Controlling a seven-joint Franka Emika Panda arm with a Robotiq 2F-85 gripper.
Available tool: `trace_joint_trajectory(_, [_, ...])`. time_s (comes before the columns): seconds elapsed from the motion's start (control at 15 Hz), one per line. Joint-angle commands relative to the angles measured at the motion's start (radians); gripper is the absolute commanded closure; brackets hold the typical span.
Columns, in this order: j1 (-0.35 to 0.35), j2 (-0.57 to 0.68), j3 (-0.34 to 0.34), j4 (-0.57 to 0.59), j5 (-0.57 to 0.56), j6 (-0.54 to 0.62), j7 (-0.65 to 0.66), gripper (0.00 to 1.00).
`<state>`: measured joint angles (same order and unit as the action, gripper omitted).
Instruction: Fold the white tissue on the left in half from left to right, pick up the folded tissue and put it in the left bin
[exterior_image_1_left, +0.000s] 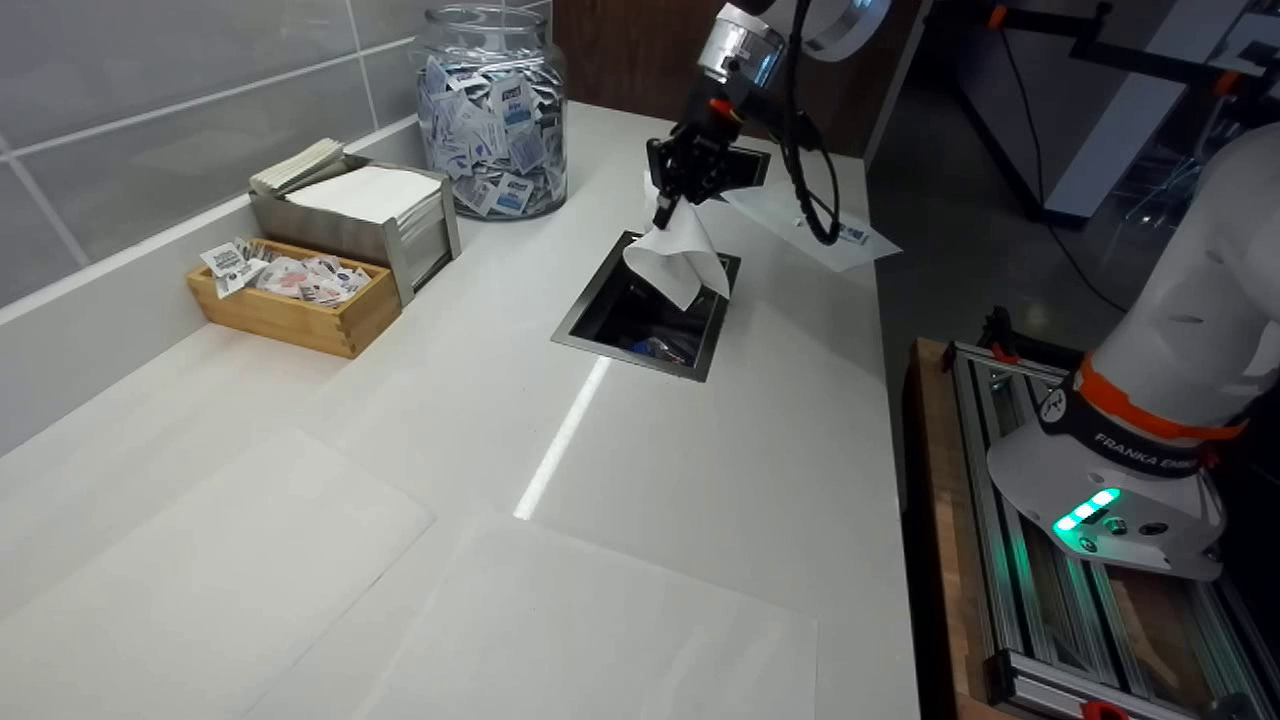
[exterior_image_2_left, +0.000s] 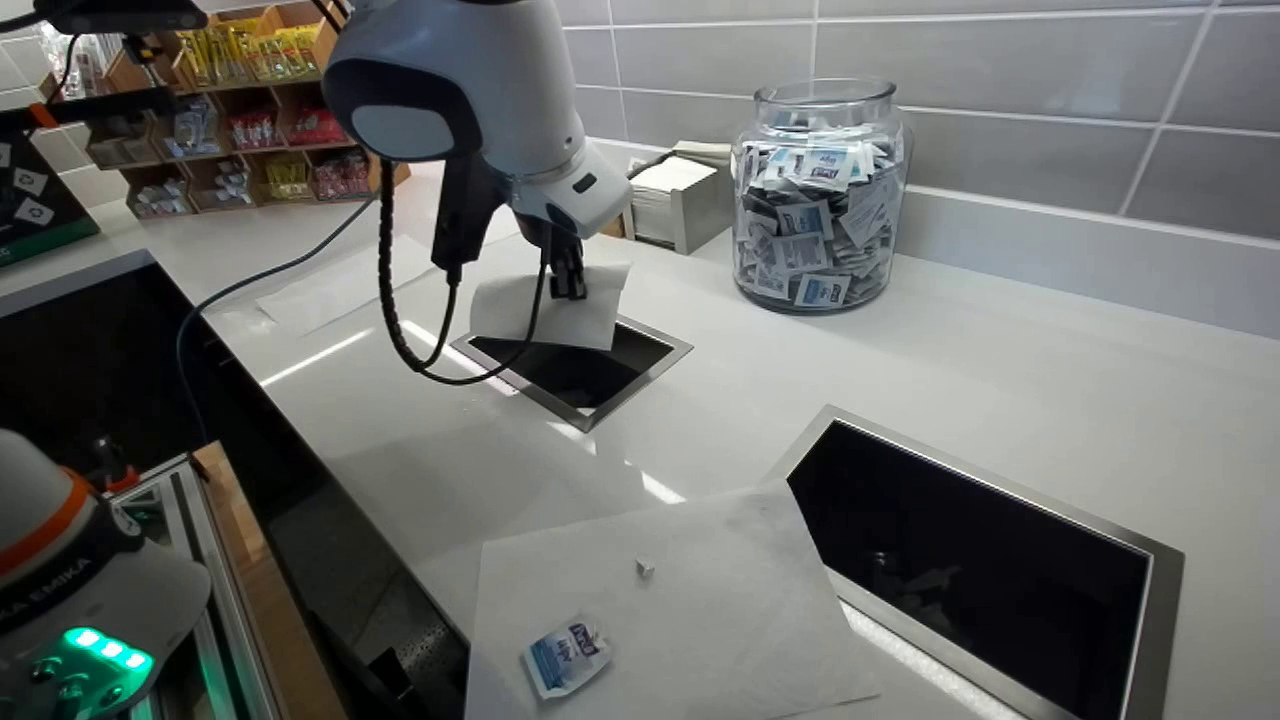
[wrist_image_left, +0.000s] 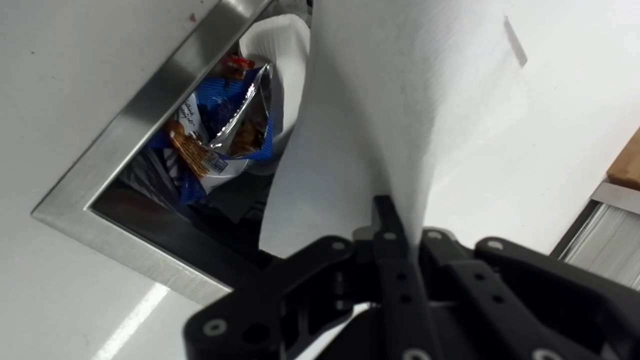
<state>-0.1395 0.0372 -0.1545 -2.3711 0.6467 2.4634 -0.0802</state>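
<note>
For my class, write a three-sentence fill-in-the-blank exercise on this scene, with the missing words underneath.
1. The gripper holds a tissue coloured ____ over a bin.
2. In an exterior view, the counter has ____ bin openings.
3. The lights on the robot's base glow ____.

Missing words: white; two; green.

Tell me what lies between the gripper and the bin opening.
The white tissue, pinched in the gripper and hanging over part of the bin, as both exterior views show. Whether its lower edge dips inside, I can't tell.
</note>
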Motion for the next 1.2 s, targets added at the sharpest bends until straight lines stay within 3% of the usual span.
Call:
trace_joint_trajectory(0.0, [-0.008,0.064,0.008,0.032,0.045,0.023,0.018,1.00])
trace_joint_trajectory(0.07, [-0.011,0.072,0.010,0.038,0.062,0.021,0.022,0.73])
trace_joint_trajectory(0.2, [-0.016,0.087,0.013,0.052,0.086,0.009,0.019,0.65])
trace_joint_trajectory(0.73, [-0.013,0.114,0.019,0.065,0.095,0.003,0.065,0.05])
trace_joint_trajectory(0.87, [-0.010,0.121,0.018,0.065,0.066,-0.010,0.098,0.00])
trace_joint_trajectory(1.13, [0.002,0.150,0.001,0.061,-0.137,-0.035,0.246,0.00])
